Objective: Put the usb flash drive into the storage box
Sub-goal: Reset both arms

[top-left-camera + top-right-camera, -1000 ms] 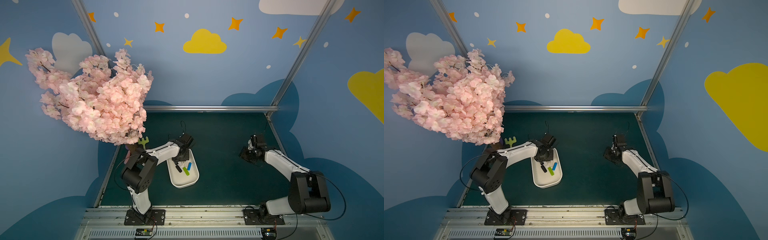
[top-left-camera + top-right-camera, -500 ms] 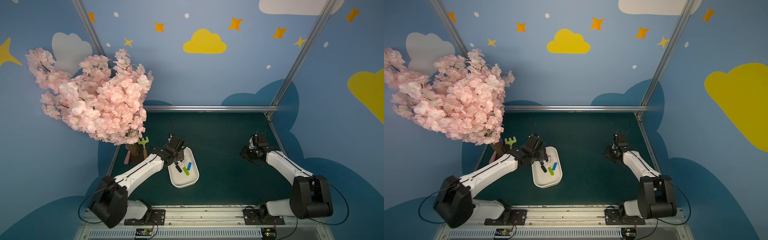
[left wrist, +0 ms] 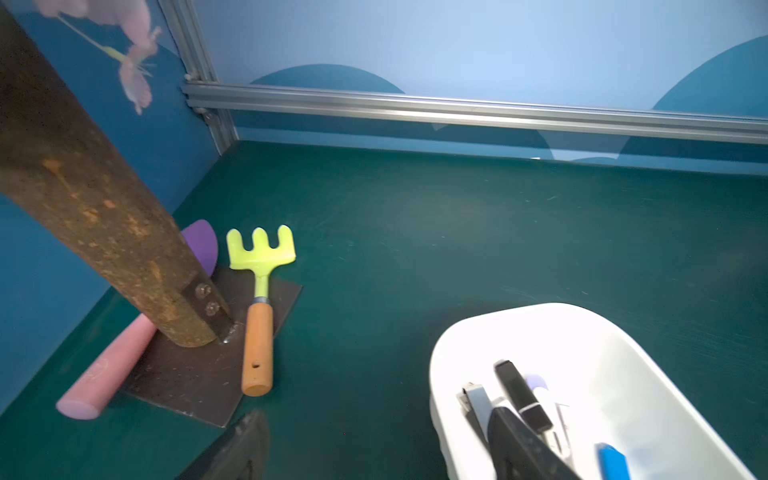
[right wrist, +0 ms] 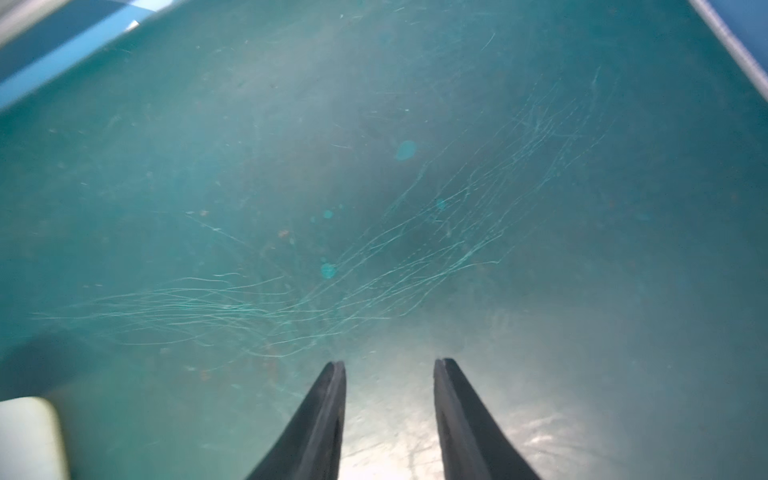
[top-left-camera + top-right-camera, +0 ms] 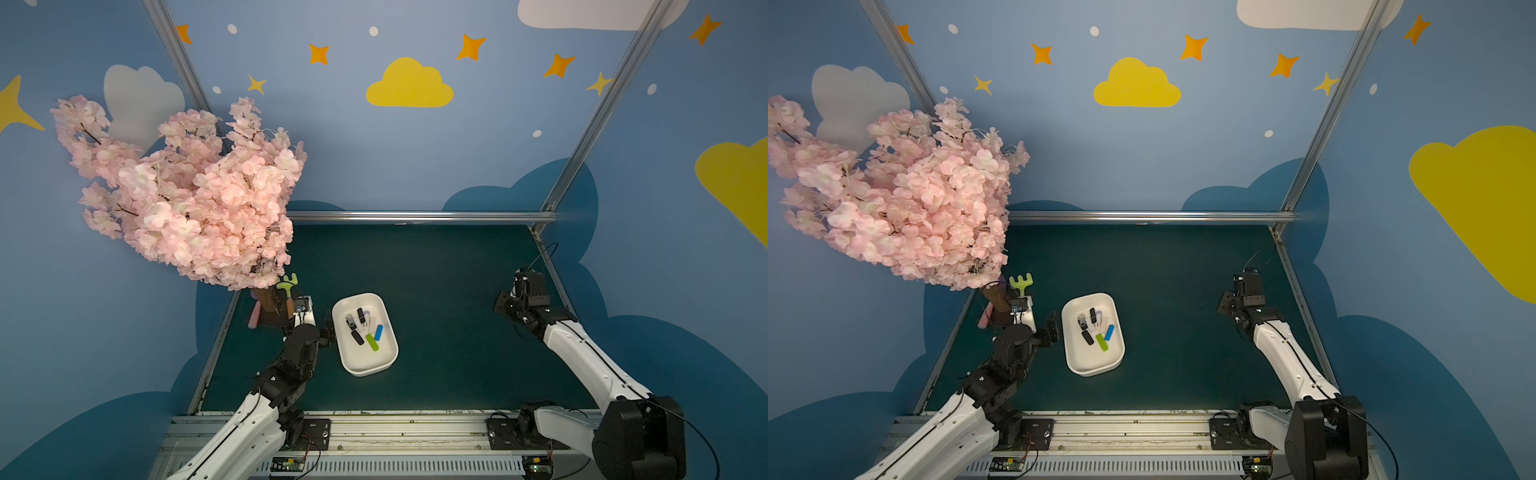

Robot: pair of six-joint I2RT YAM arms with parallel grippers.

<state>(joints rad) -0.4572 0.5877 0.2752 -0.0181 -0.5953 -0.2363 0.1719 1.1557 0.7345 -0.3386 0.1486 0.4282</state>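
Storage box (image 5: 369, 367): glossy white plastic tub, shallow, rounded corners, sitting on the dark green mat (image 5: 436, 291).
Flash drives (image 5: 360, 313) lie loose on the box floor. They are slim little sticks in black and white, plus a lime green stick (image 5: 372, 342) and a blue stick (image 5: 378, 332).
Left gripper (image 3: 376, 413): just beside the box, black tapered fingers spread wide, nothing between them.
Right gripper (image 4: 390, 363): well apart from the box, over bare mat, fingers slightly parted and empty.
The mat there is matte, with fine pale scratches.

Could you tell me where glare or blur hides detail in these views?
Left wrist view: the storage box is blown out white. Right wrist view: soft, with glare on the mat by the right gripper. Both top views: evenly lit, sharp.
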